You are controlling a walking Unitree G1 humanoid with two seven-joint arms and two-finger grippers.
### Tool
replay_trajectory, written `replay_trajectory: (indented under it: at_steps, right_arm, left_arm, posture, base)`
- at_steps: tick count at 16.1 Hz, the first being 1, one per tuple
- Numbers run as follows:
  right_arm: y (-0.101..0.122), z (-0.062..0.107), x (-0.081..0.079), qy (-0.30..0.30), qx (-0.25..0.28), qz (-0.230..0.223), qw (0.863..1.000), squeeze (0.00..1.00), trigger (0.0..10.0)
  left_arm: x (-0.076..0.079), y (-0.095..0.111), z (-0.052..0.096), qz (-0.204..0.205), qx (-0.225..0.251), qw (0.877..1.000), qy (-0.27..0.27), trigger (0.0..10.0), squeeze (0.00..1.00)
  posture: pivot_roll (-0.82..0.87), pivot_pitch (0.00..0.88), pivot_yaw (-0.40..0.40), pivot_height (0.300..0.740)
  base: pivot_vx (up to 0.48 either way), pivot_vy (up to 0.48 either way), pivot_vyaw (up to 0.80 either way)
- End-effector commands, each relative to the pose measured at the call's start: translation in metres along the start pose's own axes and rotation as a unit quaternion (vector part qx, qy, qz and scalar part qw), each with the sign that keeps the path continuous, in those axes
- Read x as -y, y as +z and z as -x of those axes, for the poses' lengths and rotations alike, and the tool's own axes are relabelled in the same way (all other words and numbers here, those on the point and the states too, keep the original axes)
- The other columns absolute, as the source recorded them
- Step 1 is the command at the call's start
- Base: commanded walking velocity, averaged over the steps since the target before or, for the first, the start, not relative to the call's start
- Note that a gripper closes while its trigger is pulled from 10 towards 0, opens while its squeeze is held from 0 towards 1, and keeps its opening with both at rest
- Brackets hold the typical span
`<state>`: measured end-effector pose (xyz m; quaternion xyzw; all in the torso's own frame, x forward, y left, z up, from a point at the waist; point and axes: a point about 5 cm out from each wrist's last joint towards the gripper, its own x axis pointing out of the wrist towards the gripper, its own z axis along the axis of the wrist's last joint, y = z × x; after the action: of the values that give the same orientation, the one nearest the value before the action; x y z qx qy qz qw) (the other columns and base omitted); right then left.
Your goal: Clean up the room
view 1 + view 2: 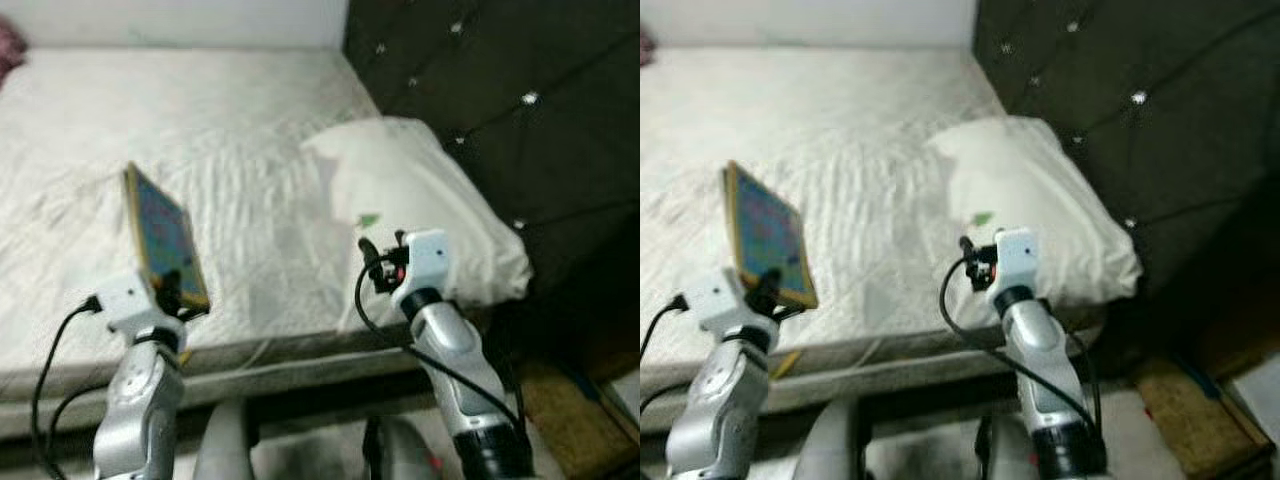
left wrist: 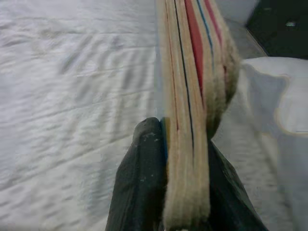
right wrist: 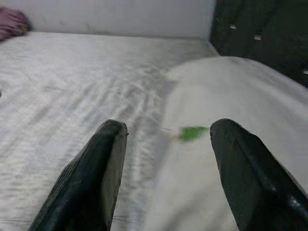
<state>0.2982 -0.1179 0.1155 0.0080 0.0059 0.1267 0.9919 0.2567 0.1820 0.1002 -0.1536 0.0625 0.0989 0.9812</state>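
Left eye view: your left hand (image 1: 172, 290) is raised over the near edge of the bed (image 1: 200, 130) and clamps a thin, flat book (image 1: 165, 238) by its lower end. The book stands nearly upright, tilted, its colourful cover with a yellow border facing the right. Your right hand (image 1: 378, 262) is up beside the near edge of the pillow (image 1: 420, 190), which lies on the bed against the dark tufted headboard (image 1: 520, 110). A small green scrap (image 1: 369, 219) sits on the pillow just beyond that hand.

Right eye view: same layout; the book (image 1: 765, 235) is clear of the sheet, well apart from the pillow.

Left wrist view: you see the book (image 2: 192, 96) edge-on, pinched between the two black fingers (image 2: 139, 187), with the wrinkled sheet below.

Right wrist view: the right hand's fingers (image 3: 94, 178) are spread wide and hold nothing. Between them lie the pillow (image 3: 226, 96) and the blurred green scrap (image 3: 192, 132). A pink cloth (image 3: 12, 21) lies at the far corner of the bed.
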Motion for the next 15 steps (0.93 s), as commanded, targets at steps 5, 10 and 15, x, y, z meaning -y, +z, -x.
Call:
replay_trajectory:
  at_steps: [5, 10, 15]
  right_arm:
    - [-0.001, 0.005, 0.012, -0.018, -0.006, 0.001, 1.0, 0.0, 10.0]
    - [0.0, 0.006, 0.013, -0.014, -0.008, -0.003, 1.0, 0.0, 10.0]
    - [0.002, 0.006, 0.013, -0.008, -0.008, -0.003, 1.0, 0.0, 10.0]
  left_arm:
    - [0.015, 0.003, -0.005, 0.013, 0.006, 1.0, -0.026, 10.0, 0.0]
    - [0.021, -0.015, -0.016, 0.062, -0.062, 0.996, -0.023, 10.0, 0.0]
    - [0.029, -0.022, -0.033, 0.089, -0.079, 0.992, -0.036, 10.0, 0.0]
  posture:
    - [-0.07, 0.079, -0.05, 0.622]
    - [-0.08, 0.087, -0.056, 0.608]
    - [-0.09, 0.093, -0.064, 0.543]
  base:
    - [0.2, 0.0, 0.11]
    - [0.0, 0.0, 0.0]
    - [0.0, 0.0, 0.0]
